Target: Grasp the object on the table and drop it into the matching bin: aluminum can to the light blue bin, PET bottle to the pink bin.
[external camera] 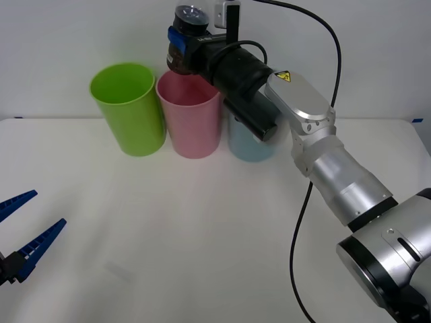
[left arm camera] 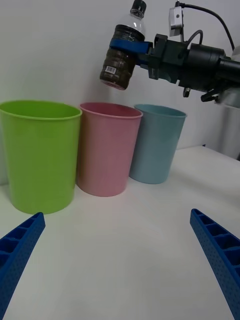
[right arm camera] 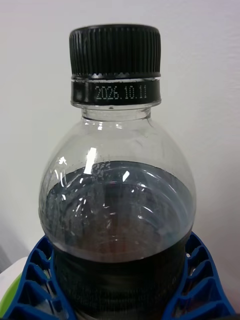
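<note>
**Bottle held over the pink bin, release pending**

The wide, flat white table (external camera: 202, 235) lies bare in front of the robot, with a plain pale wall behind it. Three tall, tapered plastic bins stand in a row at the far edge: a lime green bin (external camera: 128, 108), the smooth-walled pink bin (external camera: 192, 118) touching it, and the light blue bin (left arm camera: 156, 142) just beside the pink one.

The right gripper (external camera: 180, 52) is stretched out above the row, its blue ribbed fingers (right arm camera: 200, 285) clamped on the small clear plastic PET bottle (left arm camera: 122, 52) with its round black cap and dark lower body. The bottle hangs slightly tilted above the pink bin's mouth, clear of the rim.

The carry looks finished; the drop is the step in hand. The next move calls for opening the jaws while the bottle's base sits inside the rim's circle.

The left gripper (external camera: 23, 235) waits low over the near left of the table, jaws apart.
</note>
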